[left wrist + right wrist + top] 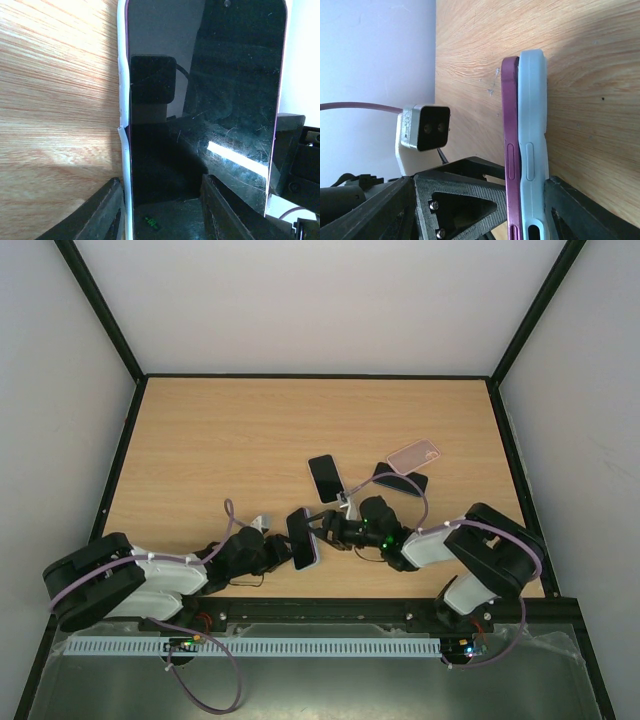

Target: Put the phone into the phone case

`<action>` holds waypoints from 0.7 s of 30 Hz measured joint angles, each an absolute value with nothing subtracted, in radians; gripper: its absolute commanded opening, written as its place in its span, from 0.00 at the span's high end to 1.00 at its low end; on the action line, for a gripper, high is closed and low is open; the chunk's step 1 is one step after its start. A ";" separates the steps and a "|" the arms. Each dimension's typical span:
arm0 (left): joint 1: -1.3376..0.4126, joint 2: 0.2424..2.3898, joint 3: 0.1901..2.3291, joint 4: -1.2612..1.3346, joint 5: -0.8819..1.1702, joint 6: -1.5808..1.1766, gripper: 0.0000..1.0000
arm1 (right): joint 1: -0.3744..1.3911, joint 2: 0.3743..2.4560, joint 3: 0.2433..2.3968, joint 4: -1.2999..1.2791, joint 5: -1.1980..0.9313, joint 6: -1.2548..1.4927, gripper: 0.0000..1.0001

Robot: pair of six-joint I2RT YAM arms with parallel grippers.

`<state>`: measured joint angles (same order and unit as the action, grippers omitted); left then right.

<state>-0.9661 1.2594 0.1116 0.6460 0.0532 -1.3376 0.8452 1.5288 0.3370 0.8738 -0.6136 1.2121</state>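
A purple-rimmed phone point(303, 538) with a black screen stands on edge above the near middle of the table, held between both arms. In the right wrist view the phone point(510, 125) lies flat against a pale blue case point(532, 115), its purple side still showing outside the case wall. My right gripper point(525, 210) is part open across the pair, one finger point(465, 195) clear of the phone and the other on the case. In the left wrist view the case rim point(121, 100) rests against one finger point(100, 215) of my left gripper point(162, 210). The other finger lies on the phone's screen point(225, 100).
A black phone point(325, 477) lies flat just beyond the grippers. A pink case point(413, 454) rests partly on a dark phone point(400, 481) to the right. The left wrist camera box point(425, 129) shows close by in the right wrist view. Black frame rails border the wooden table point(200, 440).
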 measured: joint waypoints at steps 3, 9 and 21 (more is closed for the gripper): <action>-0.968 1.259 0.112 0.645 0.052 -1.339 0.55 | 0.844 1.551 0.318 0.931 -0.624 1.243 0.31; -0.971 1.251 0.112 0.635 0.051 -1.338 0.55 | 0.847 1.595 0.304 0.963 -0.669 1.262 0.39; -0.972 1.211 0.112 0.591 0.047 -1.332 0.47 | 0.851 1.600 0.321 0.879 -0.667 1.189 0.88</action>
